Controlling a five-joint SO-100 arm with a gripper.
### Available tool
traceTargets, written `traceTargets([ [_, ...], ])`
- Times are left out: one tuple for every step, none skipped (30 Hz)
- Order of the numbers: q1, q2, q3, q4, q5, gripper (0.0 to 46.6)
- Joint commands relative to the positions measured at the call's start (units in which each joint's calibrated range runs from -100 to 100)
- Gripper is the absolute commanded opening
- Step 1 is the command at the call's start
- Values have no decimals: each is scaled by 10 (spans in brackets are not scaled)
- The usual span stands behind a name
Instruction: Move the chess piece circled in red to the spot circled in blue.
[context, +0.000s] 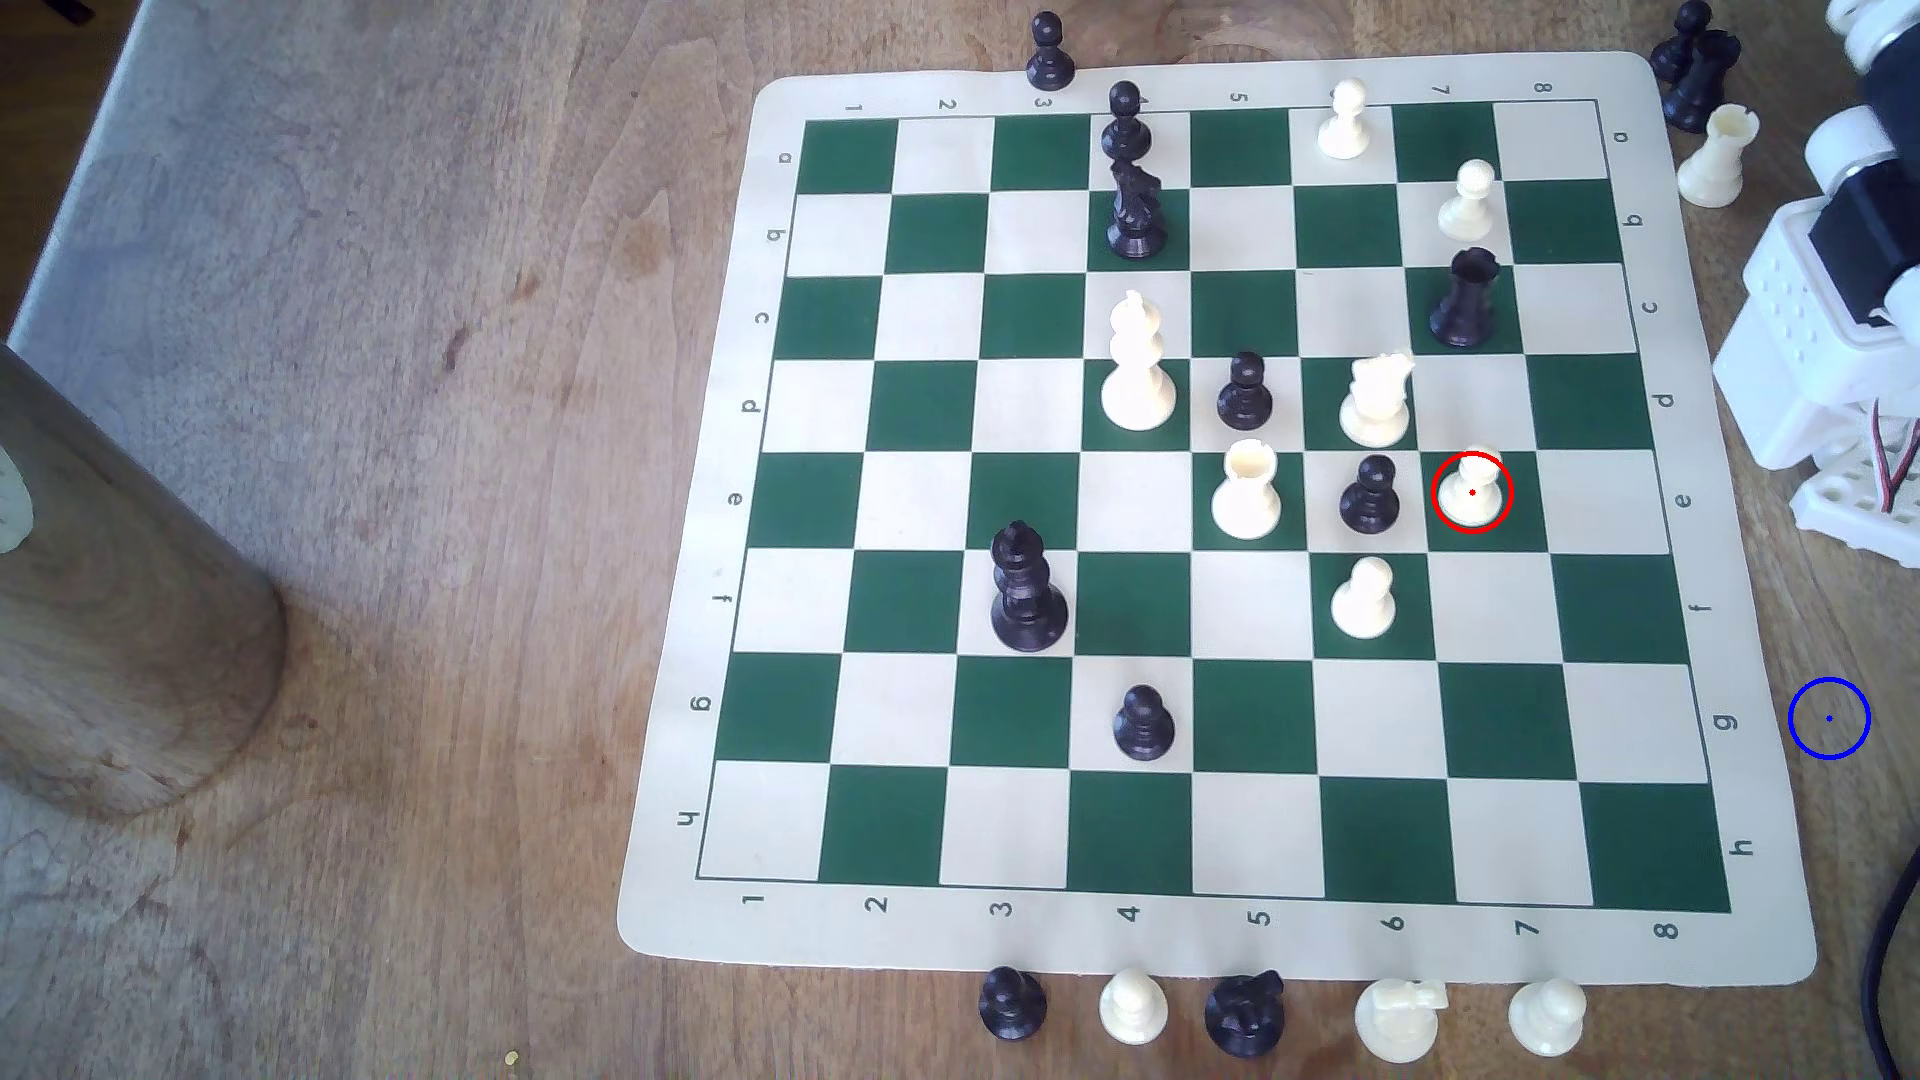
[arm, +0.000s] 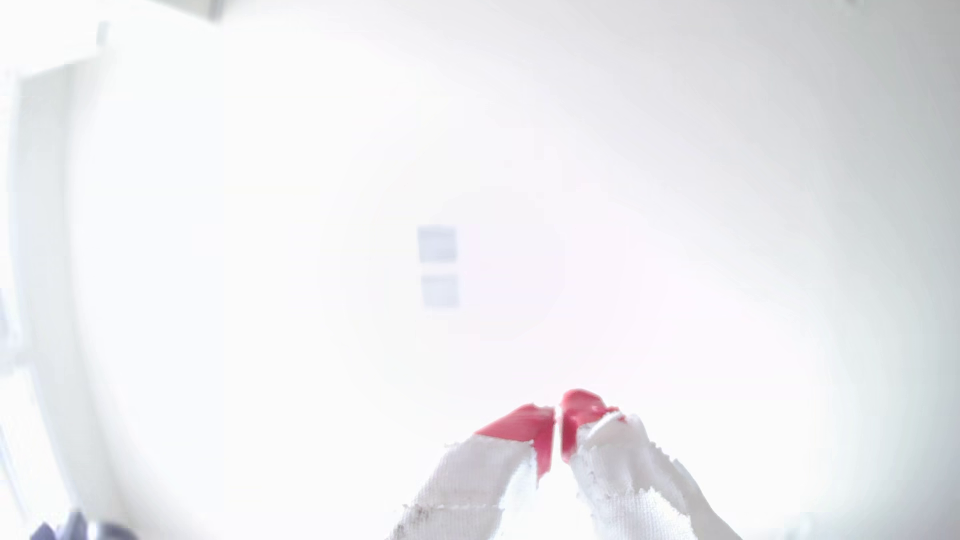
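The small cream-white plastic pawn with a ball head and flared base (context: 1471, 490) is standing upright inside the drawn red ring, on a dark green square right of centre in the exterior view's frame. The target — a patch of bare brown wood inside a thin blue ring with a centre dot (context: 1829, 718) — is lying on the wooden tabletop (context: 416, 519) just beyond the right edge of the green-and-cream chessboard mat (context: 1195, 940), in the lower right of the frame. The white arm's body (context: 1808, 353) is sitting folded at the upper right edge.

In the wrist view the red-tipped, cloth-wrapped fingers (arm: 557, 431) are nearly touching, with only a thin slit between them, gripping nothing and pointing at a washed-out bright background, not at the board.

The step in hand looks like the reach. Doing it well probably means spreading the fingers before descending and coming straight down over the pawn's head — a black pawn (context: 1369, 496) is standing just beside it on the exterior view's left, and a cream knight (context: 1377, 400) is standing near it on the upper left. Closing on the narrow neck should be firmer than on the round head. After that, lifting above the neighbours before swinging toward the blue ring seems safest.
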Motion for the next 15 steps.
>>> traceTargets([
  [1,2,-131,297,19,1],
  [1,2,-167,398,25,1],
  [5,2,-183,436,26,1],
  [18,2,-192,454,25,1],
  [33,1,-203,477,22,1],
  [46,1,-219,513,20,1],
  [54,1,-240,578,19,1],
  [58,1,-242,594,19,1],
  [60,1,-242,613,18,1],
  [61,1,-242,630,18,1],
  [69,1,-242,682,12,1],
  [78,1,-239,732,-1,1],
  [79,2,-232,759,-5,1],
  [79,6,-228,792,-6,1],
  [80,1,-225,838,-5,1],
])
